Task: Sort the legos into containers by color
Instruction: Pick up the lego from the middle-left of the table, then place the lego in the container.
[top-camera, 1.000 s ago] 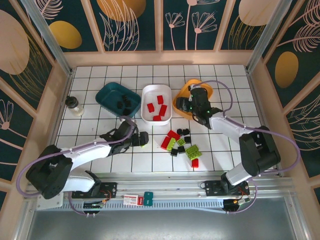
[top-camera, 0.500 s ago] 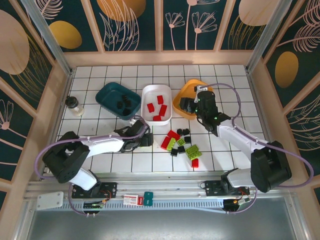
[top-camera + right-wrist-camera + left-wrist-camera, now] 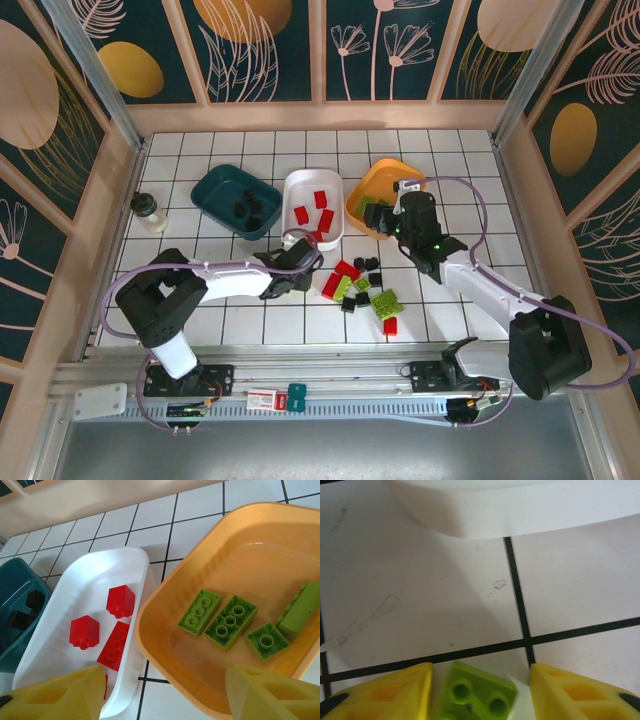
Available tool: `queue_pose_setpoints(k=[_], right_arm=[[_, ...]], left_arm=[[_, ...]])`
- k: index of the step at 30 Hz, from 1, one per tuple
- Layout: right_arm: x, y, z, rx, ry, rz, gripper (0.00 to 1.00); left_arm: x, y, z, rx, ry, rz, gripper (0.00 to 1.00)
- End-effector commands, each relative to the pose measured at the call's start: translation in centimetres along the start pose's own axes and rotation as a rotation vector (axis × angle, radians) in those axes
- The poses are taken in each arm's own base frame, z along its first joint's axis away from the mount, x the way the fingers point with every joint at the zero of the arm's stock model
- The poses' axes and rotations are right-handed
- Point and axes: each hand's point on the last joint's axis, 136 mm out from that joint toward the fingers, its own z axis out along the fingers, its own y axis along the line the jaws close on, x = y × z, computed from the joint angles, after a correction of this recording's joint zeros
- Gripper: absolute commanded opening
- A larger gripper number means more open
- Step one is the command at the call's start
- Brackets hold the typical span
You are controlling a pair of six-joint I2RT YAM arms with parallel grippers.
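Lime-green and studs-up, one brick [image 3: 477, 692] lies on the white tiled table [image 3: 410, 590] between the yellow fingers [image 3: 385, 695] of the left gripper [image 3: 480, 672]. The left finger touches the brick's side. A sliver of tile shows between the brick and the right finger, so the jaws stand apart around it and do not pinch it. Just beyond, the near wall of the white tub [image 3: 520, 505] runs across the top of the left wrist view.

To the right of that gripper, the loose legos [image 3: 362, 288] sit in a small cluster of red, lime green and black, midway along the table and toward its near edge.

Three tubs stand in a row across the table's far half. The teal tub [image 3: 220, 185] on the left holds black bricks [image 3: 250, 207]. The white tub in the middle holds red bricks [image 3: 120, 601]. The orange tub [image 3: 240, 535] on the right holds green bricks [image 3: 230, 621], and its rim almost touches the white one.

The right gripper [image 3: 165, 669] hangs above the orange tub, its fingers spread wide with nothing between them.

A small black-lidded jar [image 3: 148, 210] stands near the table's left edge, well apart from the tubs. A red-and-white card [image 3: 262, 399] lies on the metal rail [image 3: 350, 365] along the near edge.
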Motion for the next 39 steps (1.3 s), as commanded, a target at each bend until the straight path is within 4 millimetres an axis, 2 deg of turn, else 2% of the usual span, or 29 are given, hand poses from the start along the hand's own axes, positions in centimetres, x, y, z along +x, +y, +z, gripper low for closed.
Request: queue_pose_setpoints(k=[1, 4, 8, 11, 18, 19, 20, 23, 26, 30, 36, 39], right_arm=[[-0.9, 0.1, -0.6, -0.004, -0.049, 0.013, 0.65], [-0.9, 0.0, -0.7, -0.001, -0.051, 0.016, 0.65], [-1.1, -0.2, -1.0, 0.010, -0.068, 0.023, 0.65], [-1.3, -0.6, -1.5, 0.021, -0.083, 0.029, 0.65], [-1.0, -1.3, -3.2, 0.034, -0.108, 0.055, 0.65], [-1.0, -1.5, -3.6, 0.038, -0.114, 0.062, 0.65], [-0.9, -1.7, -3.9, 0.044, -0.122, 0.068, 0.65], [-0.7, -2.2, -4.8, 0.055, -0.138, 0.087, 0.65], [-0.4, -2.5, -5.6, 0.061, -0.140, 0.095, 0.65], [0.3, -2.8, -6.2, 0.065, -0.127, 0.101, 0.65], [2.1, -2.9, -6.4, 0.054, -0.077, 0.104, 0.65], [3.4, -2.6, -6.4, 0.033, -0.035, 0.105, 0.66]], left_arm=[[3.4, -0.2, 1.5, 0.017, 0.082, 0.039, 0.43], [3.7, 0.1, 1.4, 0.009, 0.071, 0.042, 0.33], [3.0, -0.5, 0.7, 0.038, 0.042, 0.033, 0.24], [0.8, -1.7, -1.1, 0.097, -0.023, 0.006, 0.23], [-7.4, -6.2, -6.5, 0.252, -0.218, -0.033, 0.24], [-8.3, -6.7, -6.8, 0.259, -0.234, -0.026, 0.25], [-10.3, -8.0, -7.7, 0.282, -0.271, -0.025, 0.25], [-14.4, -10.8, -8.6, 0.318, -0.333, -0.010, 0.25], [-17.6, -13.6, -7.4, 0.329, -0.363, 0.005, 0.25], [-21.4, -16.3, -4.6, 0.342, -0.375, 0.002, 0.26], [-25.3, -18.0, -0.2, 0.372, -0.355, -0.047, 0.28], [-26.4, -18.6, 0.5, 0.406, -0.356, -0.072, 0.40]])
